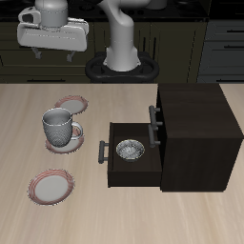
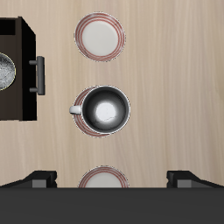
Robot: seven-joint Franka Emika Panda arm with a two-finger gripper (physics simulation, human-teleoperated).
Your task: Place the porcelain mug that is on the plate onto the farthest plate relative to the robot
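Note:
The porcelain mug [image 1: 58,125] is pale grey-white with a loop handle. It stands upright on the plate [image 1: 69,145], a small pink-rimmed saucer that it mostly covers. The mug also shows in the wrist view [image 2: 103,110], with the plate's edge [image 2: 82,125] around it. The farthest plate [image 1: 50,186], pink-rimmed, lies empty nearer the table's front edge; it also shows in the wrist view [image 2: 99,35]. My gripper [image 1: 52,52] hangs high above the table's back, apart from the mug, open and empty. In the wrist view, its fingertips [image 2: 39,179] stand wide apart.
Another pink-rimmed saucer [image 1: 70,103] lies farther back, partly hidden between my fingers in the wrist view [image 2: 103,178]. A dark cabinet [image 1: 195,133] stands beside the plates, its drawer [image 1: 111,176] pulled open with a metallic bowl [image 1: 130,150] inside.

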